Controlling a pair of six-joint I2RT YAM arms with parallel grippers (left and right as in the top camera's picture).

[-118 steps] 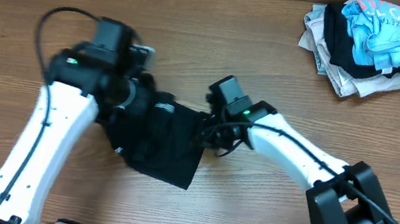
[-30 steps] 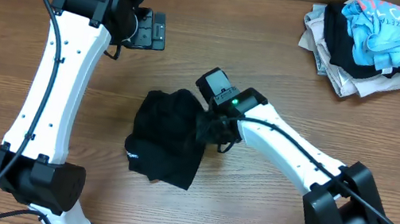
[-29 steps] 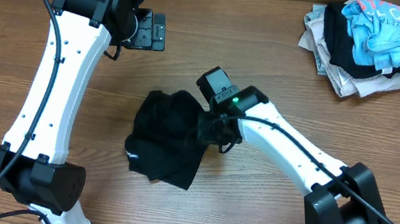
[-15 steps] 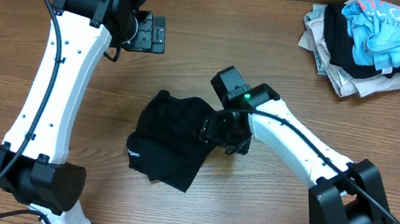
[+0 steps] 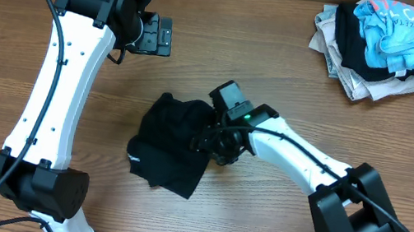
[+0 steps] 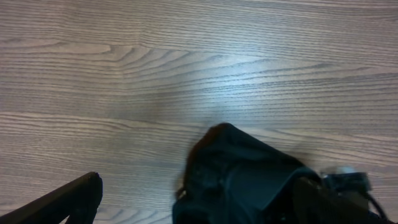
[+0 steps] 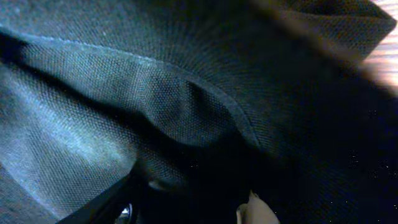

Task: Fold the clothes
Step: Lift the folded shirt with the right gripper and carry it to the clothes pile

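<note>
The clothes (image 5: 173, 144), a black T-shirt with small white lettering at its left edge, lie bunched in the middle of the table. My right gripper (image 5: 215, 144) is pressed into the shirt's right side. In the right wrist view black fabric (image 7: 155, 93) fills the frame, and the right gripper (image 7: 186, 205) has its fingers apart with folds of cloth between them. My left gripper (image 5: 153, 34) hangs open well above and behind the shirt. The left wrist view looks down on the shirt (image 6: 242, 174) from a distance, the left gripper (image 6: 199, 211) open with nothing in it.
A pile of other garments (image 5: 380, 48), light blue, black and cream, sits at the back right corner. The wooden table (image 5: 280, 78) surrounds the shirt. The right arm's base (image 5: 355, 231) stands at the front right, the left arm's base (image 5: 29, 184) at the front left.
The right gripper went from shut to open, drew off to the right, then pushed back left into the shirt, nudging the bundle left. The left arm has moved up and away from the shirt, and its gripper has opened.
</note>
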